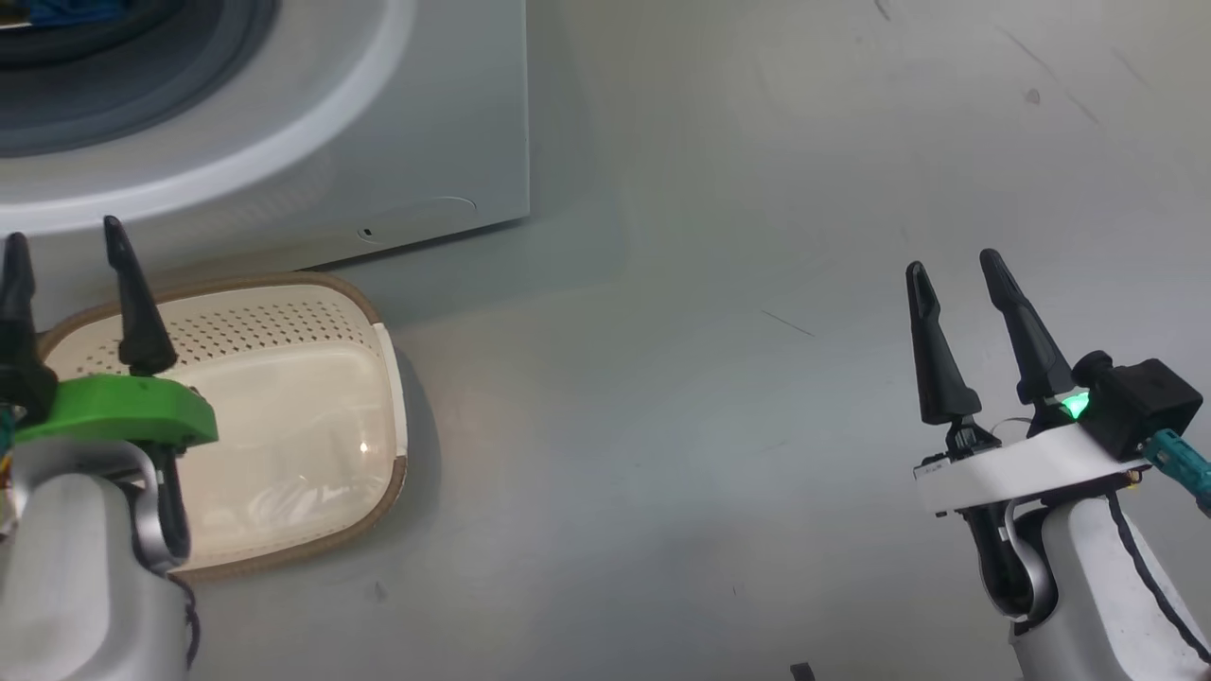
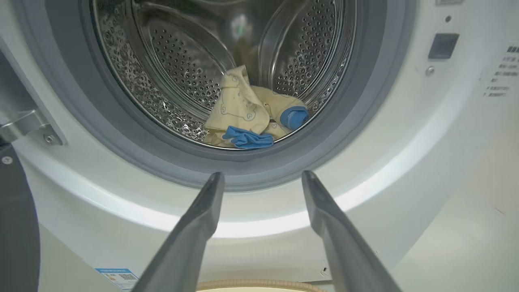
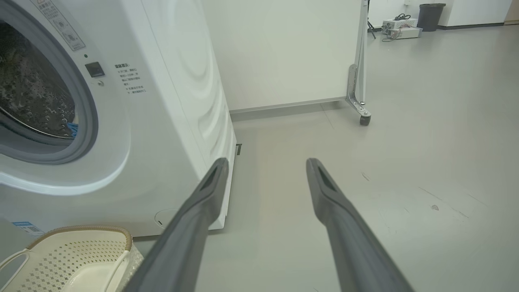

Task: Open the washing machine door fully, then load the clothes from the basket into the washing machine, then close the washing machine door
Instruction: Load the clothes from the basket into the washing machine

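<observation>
Left gripper (image 1: 64, 232): you are holding it spread wide with nothing in it, hovering over the near left part of the basket, fingers aiming at the machine's mouth.
Right gripper (image 1: 951, 263): you are keeping its fingers apart too, grasping nothing, over bare floor (image 1: 710, 426) well to the right of the machine.
Basket (image 1: 246, 326): it is sitting on the floor just in front of the machine's lower front, showing a bare bottom with no fabric inside.
Washing machine (image 1: 426, 142): it is standing on the far left with its mouth uncovered and the grey rubber ring (image 2: 365, 134) fully exposed.
Clothes (image 2: 239, 109): the yellow piece with blue cuffs is lying at the bottom of the drum (image 2: 182, 61), just beyond the ring, with one blue cuff resting close to the lip.
Door (image 2: 16, 227): a dark panel is showing at the left edge of the left wrist view, below the metal hinge (image 2: 28, 125); it looks swung out to the left, though you cannot tell how wide.
Done so far: opening and loading are looking finished, judging by the bare basket and the garment in the drum.
Remaining: closing the door is what you are facing next; the left gripper seems the nearer one for it.
Risk: the blue cuff near the lip may be getting in the seal's way, so check it is lying clear before swinging the door shut.
</observation>
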